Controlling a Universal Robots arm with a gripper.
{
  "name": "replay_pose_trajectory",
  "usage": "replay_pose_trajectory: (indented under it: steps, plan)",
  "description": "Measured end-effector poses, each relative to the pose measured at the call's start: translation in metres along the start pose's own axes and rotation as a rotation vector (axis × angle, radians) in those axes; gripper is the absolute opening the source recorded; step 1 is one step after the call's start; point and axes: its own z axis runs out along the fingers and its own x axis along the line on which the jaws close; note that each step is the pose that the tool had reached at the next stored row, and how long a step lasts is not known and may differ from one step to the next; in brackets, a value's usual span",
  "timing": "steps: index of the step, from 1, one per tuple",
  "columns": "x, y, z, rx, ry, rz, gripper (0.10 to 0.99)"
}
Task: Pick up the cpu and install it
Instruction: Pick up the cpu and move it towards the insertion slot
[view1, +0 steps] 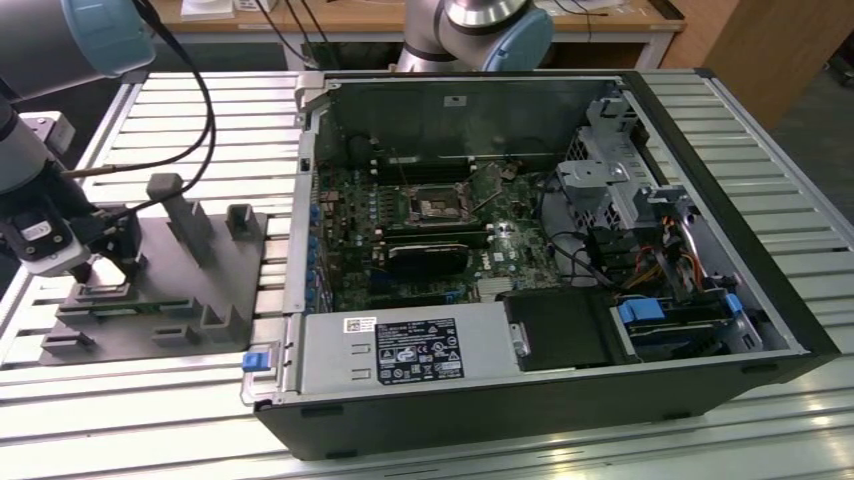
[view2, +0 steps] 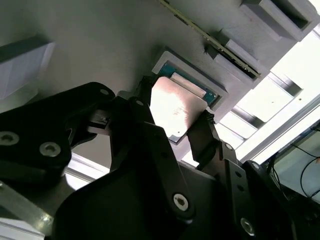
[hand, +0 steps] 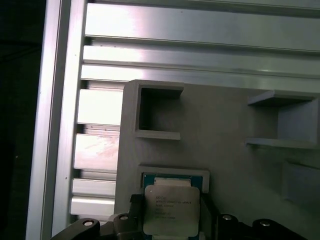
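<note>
1. The gripper (view2: 176, 114) pinches the cpu (view2: 175, 102) by two opposite edges, with a black finger (view2: 202, 135) pressed against each side.
2. In the first wrist view the cpu (hand: 171, 210) sits between the fingers with its silver top facing the camera. It is in a pocket (hand: 172, 176) of the grey fixture (hand: 225, 130).
3. In the exterior view the gripper (view1: 104, 270) is at the fixture on the exterior view's left, well apart from the open computer case (view1: 534, 430) and its motherboard socket (view1: 438, 207).

Open computer case (view1: 534, 415), grey fixture (view1: 160, 275), slatted metal table (view1: 781, 190)
</note>
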Motion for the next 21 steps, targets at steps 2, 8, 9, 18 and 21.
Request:
replay_pose_trajectory:
  steps: [2, 8, 9, 18, 21]
  plan:
    - [0.0000, 0.0001, -0.0030, 0.000, 0.0000, 0.000, 0.541]
    - [-0.0001, 0.0007, -0.0151, 0.000, -0.0001, 0.000, 0.541]
    - [-0.0002, 0.0007, -0.0171, 0.000, -0.0001, 0.000, 0.541]
    - [-0.0003, 0.0015, -0.0351, 0.000, 0.0000, 0.000, 0.541]
    - [-0.0003, 0.0016, -0.0368, 0.000, -0.0004, 0.000, 0.541]
